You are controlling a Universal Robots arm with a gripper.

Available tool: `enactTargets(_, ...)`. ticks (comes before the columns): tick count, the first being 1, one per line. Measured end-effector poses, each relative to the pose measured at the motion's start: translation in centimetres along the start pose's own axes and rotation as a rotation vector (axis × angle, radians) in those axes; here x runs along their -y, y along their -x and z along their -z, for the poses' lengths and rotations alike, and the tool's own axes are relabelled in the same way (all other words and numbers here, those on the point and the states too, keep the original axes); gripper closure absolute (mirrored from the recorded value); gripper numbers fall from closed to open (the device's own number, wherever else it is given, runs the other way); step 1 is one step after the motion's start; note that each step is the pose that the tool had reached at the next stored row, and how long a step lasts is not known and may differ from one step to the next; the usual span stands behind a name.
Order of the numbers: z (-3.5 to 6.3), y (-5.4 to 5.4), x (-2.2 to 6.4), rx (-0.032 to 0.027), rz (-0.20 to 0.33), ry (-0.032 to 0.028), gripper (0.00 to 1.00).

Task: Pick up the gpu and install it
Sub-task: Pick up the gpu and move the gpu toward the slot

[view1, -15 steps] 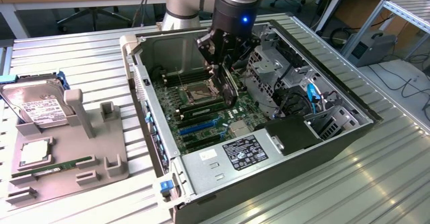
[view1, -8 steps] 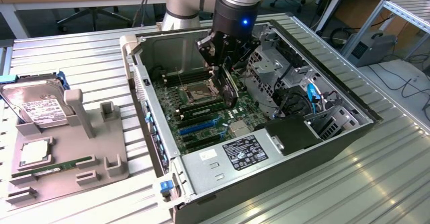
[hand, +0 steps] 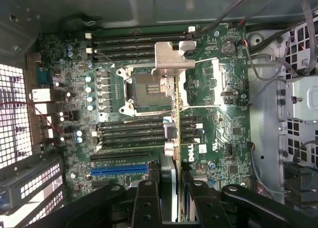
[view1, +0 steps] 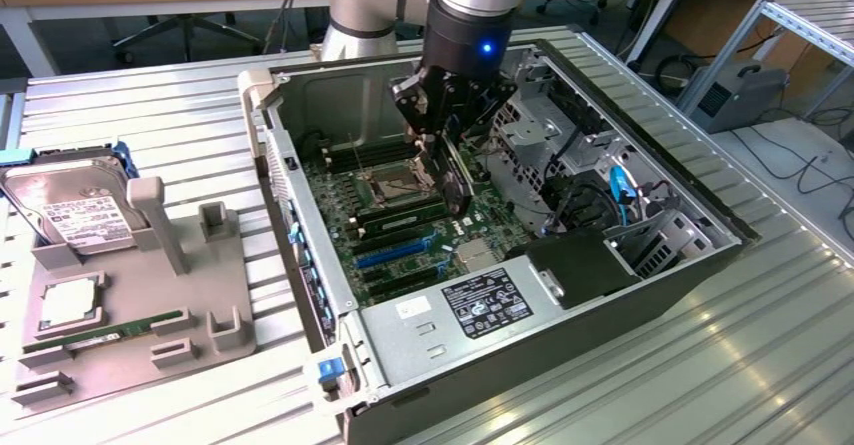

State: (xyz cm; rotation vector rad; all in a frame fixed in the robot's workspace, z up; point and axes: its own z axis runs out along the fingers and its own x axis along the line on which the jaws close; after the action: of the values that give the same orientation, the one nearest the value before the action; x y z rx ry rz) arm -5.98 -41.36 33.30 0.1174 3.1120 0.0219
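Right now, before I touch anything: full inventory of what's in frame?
computer case: 1, silver-grey, open, on the table
motherboard: 1, green, inside the case
gpu: 1, dark with silver bracket, on edge over the motherboard
fixture tray: 1, grey, to the exterior view's left of the case
hard drive: 1, silver with white label, propped in the tray
CPU: 1, silver, flat in the tray
memory stick: 1, green, flat in the tray
table: 1, ribbed metal, under everything
claw: 1, black, closed on the gpu
arm: 1, silver and black, over the case
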Motion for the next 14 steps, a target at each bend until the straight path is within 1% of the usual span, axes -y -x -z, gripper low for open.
enactTargets(14,-0.92,0.20,-0.01,0.0000,0.000,0.0000,0.73)
